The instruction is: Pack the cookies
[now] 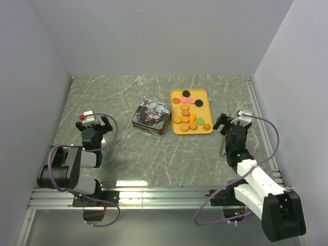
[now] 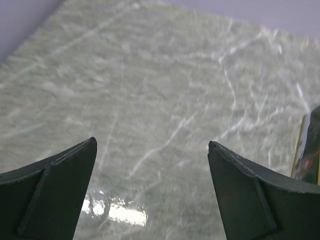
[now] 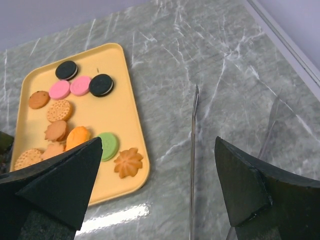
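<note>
The cookies (image 1: 188, 114) lie on a yellow tray (image 1: 207, 110) at the table's middle right: several tan and orange ones, two pink, two black, one green. The right wrist view shows them too, with a green cookie (image 3: 107, 145) and a flower-shaped cookie (image 3: 128, 162) at the tray's (image 3: 115, 115) near corner. My right gripper (image 1: 229, 123) is open and empty, just right of the tray; in its own view (image 3: 159, 142) a thin clear plastic piece shows between the jaws. My left gripper (image 1: 95, 125) is open and empty at the left, over bare table (image 2: 152, 145).
A square printed tin (image 1: 151, 116) sits shut just left of the tray; its edge shows at the right of the left wrist view (image 2: 309, 150). A clear thin plastic piece (image 3: 192, 165) stands on the table under my right gripper. Grey walls enclose the table.
</note>
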You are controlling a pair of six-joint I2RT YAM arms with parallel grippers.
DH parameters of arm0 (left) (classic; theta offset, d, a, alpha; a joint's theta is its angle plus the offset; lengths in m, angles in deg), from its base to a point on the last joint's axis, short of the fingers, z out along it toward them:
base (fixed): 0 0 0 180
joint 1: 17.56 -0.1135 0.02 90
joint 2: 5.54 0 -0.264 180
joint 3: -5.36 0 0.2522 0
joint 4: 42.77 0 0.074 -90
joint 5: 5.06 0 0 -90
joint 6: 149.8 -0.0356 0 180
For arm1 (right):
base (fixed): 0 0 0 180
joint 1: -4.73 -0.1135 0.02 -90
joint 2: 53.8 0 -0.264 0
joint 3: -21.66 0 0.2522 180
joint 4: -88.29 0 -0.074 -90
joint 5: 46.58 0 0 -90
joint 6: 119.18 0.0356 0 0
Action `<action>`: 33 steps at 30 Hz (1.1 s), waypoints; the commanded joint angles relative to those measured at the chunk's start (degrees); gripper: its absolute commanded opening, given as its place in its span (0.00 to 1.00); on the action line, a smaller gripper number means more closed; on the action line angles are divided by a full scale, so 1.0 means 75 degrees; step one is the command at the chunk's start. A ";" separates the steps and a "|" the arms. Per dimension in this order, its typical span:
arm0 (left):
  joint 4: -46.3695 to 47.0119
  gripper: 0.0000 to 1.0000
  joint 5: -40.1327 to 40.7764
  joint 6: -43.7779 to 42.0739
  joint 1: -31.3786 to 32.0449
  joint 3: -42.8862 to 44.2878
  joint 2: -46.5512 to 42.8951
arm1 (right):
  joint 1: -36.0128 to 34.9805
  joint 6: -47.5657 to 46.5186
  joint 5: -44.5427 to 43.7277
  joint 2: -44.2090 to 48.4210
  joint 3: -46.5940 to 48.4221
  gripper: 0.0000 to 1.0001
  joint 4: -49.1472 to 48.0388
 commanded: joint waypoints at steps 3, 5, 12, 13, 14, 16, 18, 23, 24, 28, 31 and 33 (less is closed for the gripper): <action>0.0822 0.99 -0.0830 -0.0181 -0.0019 0.0165 0.0243 | 0.0445 -0.0799 0.1358 -0.0959 -0.0613 1.00 -0.2960; 0.0520 0.99 -0.0854 -0.0193 -0.0019 0.0235 0.0162 | 0.0504 -0.1373 0.1850 -0.1428 -0.0601 1.00 -0.3441; 0.0248 1.00 -0.0925 -0.0229 -0.0019 0.0434 0.0244 | 0.0937 -0.1387 0.2380 -0.2670 -0.0519 1.00 -0.4637; 0.0260 0.99 -0.0913 -0.0240 -0.0019 0.0446 0.0244 | 0.1030 -0.1317 0.2415 -0.3031 -0.0600 1.00 -0.5195; 0.0237 0.99 -0.0913 -0.0229 -0.0019 0.0434 0.0221 | 0.1066 -0.1328 0.2520 -0.3197 -0.0740 1.00 -0.5572; 0.0225 1.00 -0.0890 -0.0217 -0.0019 0.0434 0.0220 | 0.1101 -0.1316 0.2474 -0.3117 -0.0695 1.00 -0.5320; 0.0260 1.00 -0.0901 -0.0229 -0.0019 0.0434 0.0221 | 0.1113 -0.1293 0.2509 -0.3140 -0.0683 1.00 -0.5401; 0.0236 1.00 -0.0913 -0.0229 -0.0019 0.0446 0.0220 | 0.1125 -0.1305 0.2451 -0.3082 -0.0707 1.00 -0.5365; 0.0236 0.99 -0.0902 -0.0229 -0.0019 0.0434 0.0209 | 0.1113 -0.1316 0.2462 -0.3082 -0.0707 1.00 -0.5353; 0.0236 0.99 -0.0901 -0.0240 -0.0019 0.0434 0.0221 | 0.1090 -0.1316 0.2404 -0.3082 -0.0718 1.00 -0.5353; 0.0236 0.99 -0.0913 -0.0229 -0.0019 0.0446 0.0232 | 0.1090 -0.1316 0.2427 -0.3093 -0.0707 1.00 -0.5365; 0.0236 1.00 -0.0901 -0.0240 -0.0019 0.0446 0.0244 | 0.1102 -0.1304 0.2415 -0.3093 -0.0718 1.00 -0.5365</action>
